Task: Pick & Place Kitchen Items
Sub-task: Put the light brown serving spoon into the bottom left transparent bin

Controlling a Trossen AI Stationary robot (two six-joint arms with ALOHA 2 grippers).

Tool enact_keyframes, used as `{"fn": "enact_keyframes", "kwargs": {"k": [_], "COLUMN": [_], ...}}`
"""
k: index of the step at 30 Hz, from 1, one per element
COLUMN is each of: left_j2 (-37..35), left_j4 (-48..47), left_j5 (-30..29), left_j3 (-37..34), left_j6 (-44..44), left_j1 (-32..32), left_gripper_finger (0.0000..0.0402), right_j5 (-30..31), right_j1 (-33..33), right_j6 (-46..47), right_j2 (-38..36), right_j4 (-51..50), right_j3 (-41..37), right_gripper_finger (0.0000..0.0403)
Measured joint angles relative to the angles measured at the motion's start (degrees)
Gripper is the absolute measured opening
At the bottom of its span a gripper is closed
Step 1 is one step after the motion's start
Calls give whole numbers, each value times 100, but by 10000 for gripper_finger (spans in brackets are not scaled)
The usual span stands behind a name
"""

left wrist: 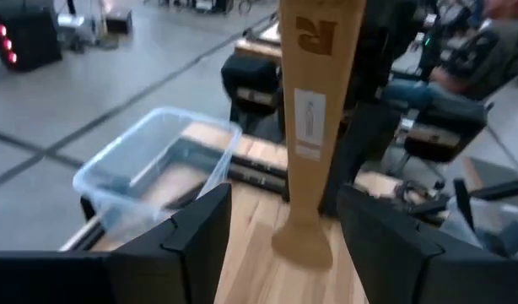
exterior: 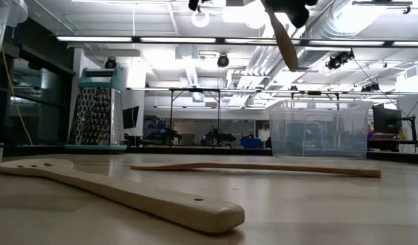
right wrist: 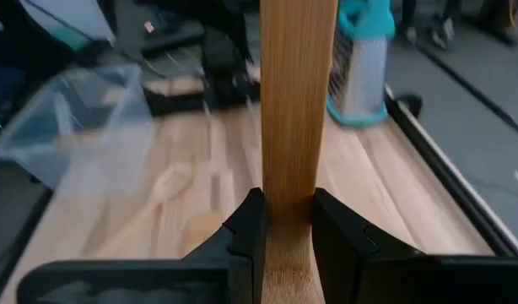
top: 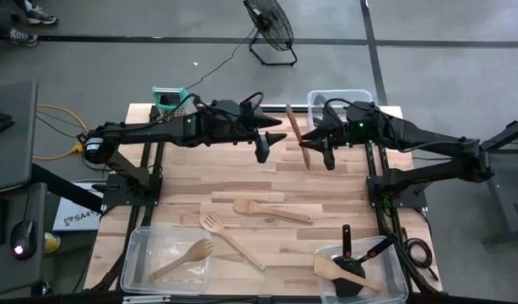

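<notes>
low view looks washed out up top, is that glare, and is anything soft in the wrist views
Low view: ceiling lights glare behind the held wooden spatula. Right wrist view: the bin and grater are blurred, the right gripper sharp. Left wrist view: background soft.

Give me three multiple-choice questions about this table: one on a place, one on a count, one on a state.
1. The grater stands
A. at the table's edge, on the left arm's side
B. inside a bin
C. in the left hand
2. Wooden utensils lying on the bare table:
A. none
B. two
C. five
3. The right hand is
A. open and empty
B. shut on the grater
C. shut on a wooden spatula

Answers:
1 A: the grater stands at the table edge.
2 B: only a wooden spoon and a slotted turner lie there.
3 C: the right hand clamps the wooden spatula, and the left hand is open.
</notes>
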Motion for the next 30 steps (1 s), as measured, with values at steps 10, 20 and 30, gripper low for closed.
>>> {"fn": "enact_keyframes", "kwargs": {"k": [10,20,30], "left_j2": [0,0,0], "left_j4": [878,1163,1154], "left_j5": [451,589,579], "left_j3": [2,2,2], "left_j6": [29,31,44], "left_j1": [-1,1,1], "left_gripper_finger": [214,214,165], "right_j5": [-388,-713,-616], "right_j1": [0,92,109], "right_j6": [-35,27,22], "right_j2": [165,608,632], "right_j4": [1110,1647,1661], "right_j3": [0,0,-2], "right_gripper_finger": [63,63,63]}}
